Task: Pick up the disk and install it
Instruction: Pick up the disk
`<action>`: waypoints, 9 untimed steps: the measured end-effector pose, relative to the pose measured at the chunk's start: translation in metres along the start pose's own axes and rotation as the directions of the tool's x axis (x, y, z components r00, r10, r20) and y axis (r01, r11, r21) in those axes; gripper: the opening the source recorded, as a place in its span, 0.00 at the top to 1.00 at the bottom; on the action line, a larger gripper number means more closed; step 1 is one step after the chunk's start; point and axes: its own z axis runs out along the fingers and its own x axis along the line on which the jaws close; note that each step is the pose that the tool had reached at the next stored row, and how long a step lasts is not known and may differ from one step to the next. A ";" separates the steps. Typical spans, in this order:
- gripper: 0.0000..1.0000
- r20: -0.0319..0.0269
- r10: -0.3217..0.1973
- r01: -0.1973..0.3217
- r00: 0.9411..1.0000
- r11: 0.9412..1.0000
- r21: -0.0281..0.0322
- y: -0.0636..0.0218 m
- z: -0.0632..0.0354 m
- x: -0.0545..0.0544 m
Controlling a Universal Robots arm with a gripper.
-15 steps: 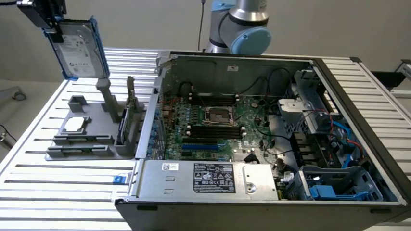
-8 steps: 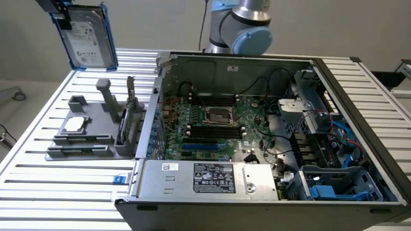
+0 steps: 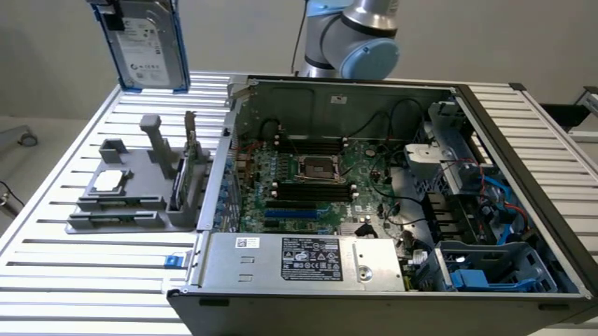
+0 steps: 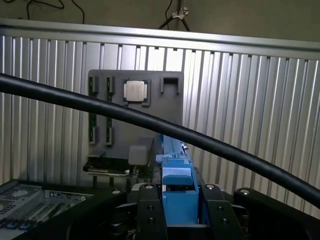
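Slatted aluminium table point(image 3: 56, 259): carries the whole set-up.

Open grey metal computer case point(image 3: 337, 98): lies on its side over the table's middle and the half toward the exterior view's right. Its front wall is at the exterior view's right. Green motherboard point(image 3: 309, 185) is exposed inside.

Blue-and-grey robot arm joint point(image 3: 360, 42): stands behind the case at the table's far edge.

Large silver power-supply box point(image 3: 271, 262) with a black-and-white label: sits in the case's near corner, on the exterior view's left.

Grey plastic fixture block point(image 3: 131, 210): rests on the table by the edge at the exterior view's left, just beside the case.

Flat rectangular silver-grey metal disk point(image 3: 150, 49), white printed label, bright blue plastic carrier round it: upright in the air above the table's far corner at the exterior view's left, clear of both fixture block and case. The label faces the exterior camera.

Black pincer point(image 4: 179, 202): closed on the disk, with fingers point(image 4: 150, 215) pressed against either side of the blue carrier at its upper end.

Thick black cable point(image 4: 125, 116): crosses the wrist view in front of the table.

Small square silver chip point(image 3: 109, 180): lies flat in a recess of the fixture block, well apart from the disk.
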 end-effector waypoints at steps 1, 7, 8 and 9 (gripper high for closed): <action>0.67 0.001 0.000 0.000 1.000 1.000 0.000 -0.0038 -0.0008 0.001; 0.67 0.010 0.000 0.000 1.000 1.000 -0.002 -0.0313 -0.0144 0.010; 0.67 0.011 0.000 0.000 1.000 1.000 -0.002 -0.0352 -0.0163 0.011; 0.67 0.013 0.000 0.000 1.000 1.000 -0.003 -0.0392 -0.0183 0.012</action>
